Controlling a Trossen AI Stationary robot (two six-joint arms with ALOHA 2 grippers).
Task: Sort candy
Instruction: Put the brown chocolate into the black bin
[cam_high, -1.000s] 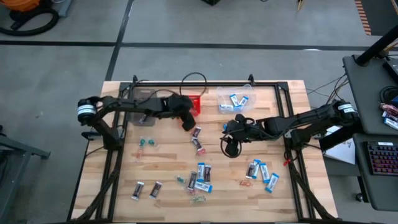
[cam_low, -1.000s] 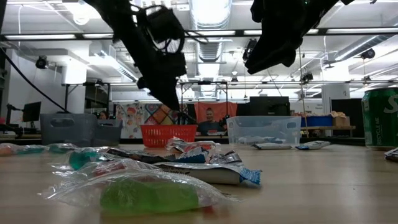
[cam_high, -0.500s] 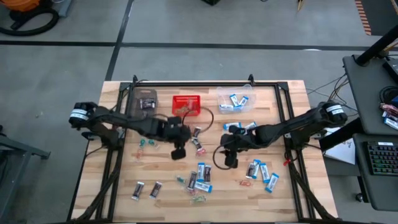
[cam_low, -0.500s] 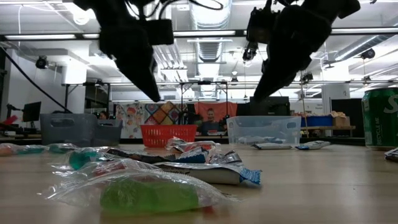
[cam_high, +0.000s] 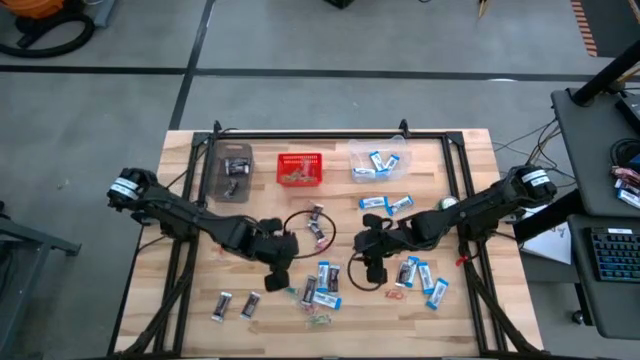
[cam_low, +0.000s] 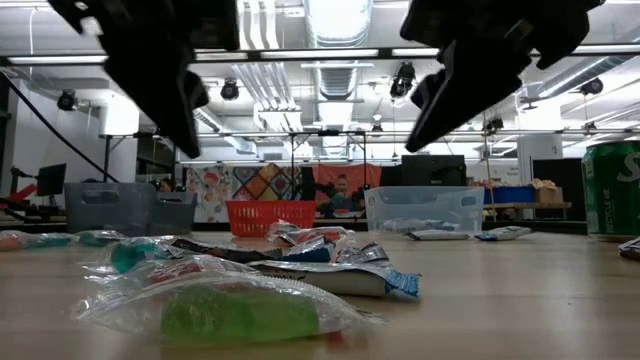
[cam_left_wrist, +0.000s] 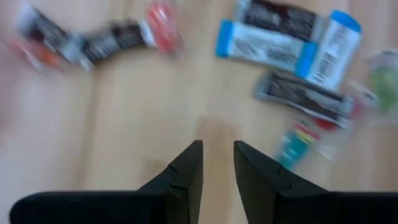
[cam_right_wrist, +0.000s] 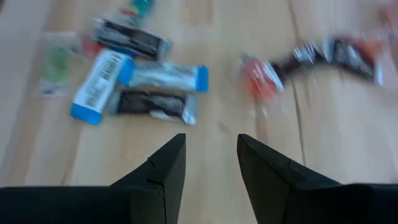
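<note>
The left gripper hangs over the middle of the wooden table, its two fingers parted by a narrow gap with bare wood between them and nothing held. Just ahead of it, toward the right arm, lies a cluster of candy: blue-and-white packets and dark brown mini bars, with a small teal twist-wrapped piece at the cluster's edge. Their printing is too blurred to read.

The right gripper hangs on the other side of that same cluster, just beside it, with its fingers standing somewhat wider apart and empty. More blue-and-white packets lie behind it, toward the right arm's base, and a red twist-wrapped sweet lies beyond its tips, near more dark bars.

Well beyond both grippers, along the far edge, stand a red mesh basket, a clear plastic bin with blue-and-white packets in it, and a second bin with dark bars.

In the low view a green-wrapped sweet lies nearest the camera. At that view's right edge stands a green can with pale lettering cut off by the frame, so no word reads whole.
</note>
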